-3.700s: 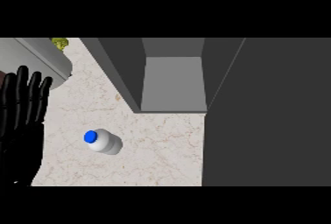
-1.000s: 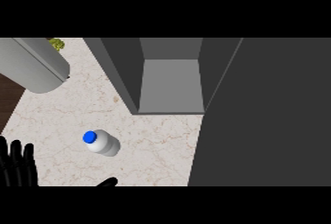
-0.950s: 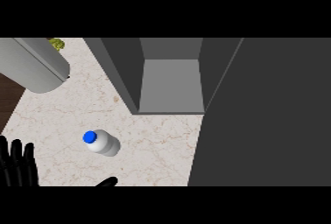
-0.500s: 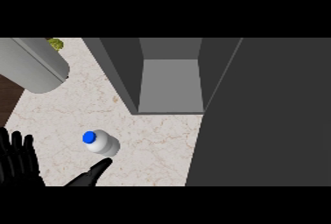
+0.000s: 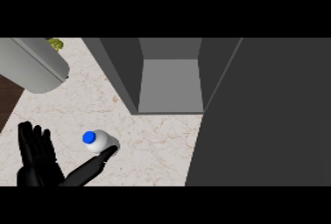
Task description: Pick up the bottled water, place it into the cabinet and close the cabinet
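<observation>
The water bottle, white with a blue cap, stands on the pale marble counter in front and to the left of the open cabinet. My left hand is at the lower left, open, with its fingers pointing up the view. Its thumb stretches right, and the tip touches the bottle's near side. Nothing is curled round the bottle. The right hand is out of view.
The cabinet's dark door stands open and fills the right side, covering the counter there. A grey rounded appliance sits at the upper left with something green behind it. The counter's left edge runs close to my hand.
The left hand has come up from the lower edge and moved right toward the bottle; its thumb now reaches the bottle. The bottle and the cabinet have not moved.
</observation>
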You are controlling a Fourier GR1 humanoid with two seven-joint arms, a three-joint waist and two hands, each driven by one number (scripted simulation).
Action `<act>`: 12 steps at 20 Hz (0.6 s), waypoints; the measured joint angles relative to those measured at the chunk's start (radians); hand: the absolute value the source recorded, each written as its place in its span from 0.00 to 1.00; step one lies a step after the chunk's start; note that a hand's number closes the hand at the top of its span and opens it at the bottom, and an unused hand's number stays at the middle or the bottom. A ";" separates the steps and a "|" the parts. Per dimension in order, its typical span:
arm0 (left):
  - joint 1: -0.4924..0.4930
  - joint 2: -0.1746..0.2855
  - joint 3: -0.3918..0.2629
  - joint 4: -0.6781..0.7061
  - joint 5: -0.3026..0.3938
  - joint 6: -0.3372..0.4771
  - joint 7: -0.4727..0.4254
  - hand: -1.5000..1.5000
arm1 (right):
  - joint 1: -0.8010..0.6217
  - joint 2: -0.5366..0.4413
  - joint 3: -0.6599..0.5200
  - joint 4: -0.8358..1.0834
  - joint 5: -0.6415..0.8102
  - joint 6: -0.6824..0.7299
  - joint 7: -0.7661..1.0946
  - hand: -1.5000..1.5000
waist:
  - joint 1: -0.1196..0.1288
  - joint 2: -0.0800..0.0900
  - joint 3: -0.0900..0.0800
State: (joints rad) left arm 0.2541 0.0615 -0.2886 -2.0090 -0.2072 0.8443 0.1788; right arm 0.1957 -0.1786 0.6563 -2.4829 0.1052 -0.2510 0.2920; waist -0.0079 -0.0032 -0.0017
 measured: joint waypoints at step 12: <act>-0.038 -0.054 0.076 0.289 0.231 -0.105 -0.319 0.00 | -0.023 -0.034 0.039 0.004 0.020 -0.064 0.004 0.00 | 0.000 0.000 0.000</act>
State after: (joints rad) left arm 0.2159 0.0074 -0.2123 -1.7196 0.0234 0.7392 -0.1398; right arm 0.1725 -0.2125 0.6957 -2.4785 0.1250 -0.3152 0.2965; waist -0.0077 -0.0029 -0.0017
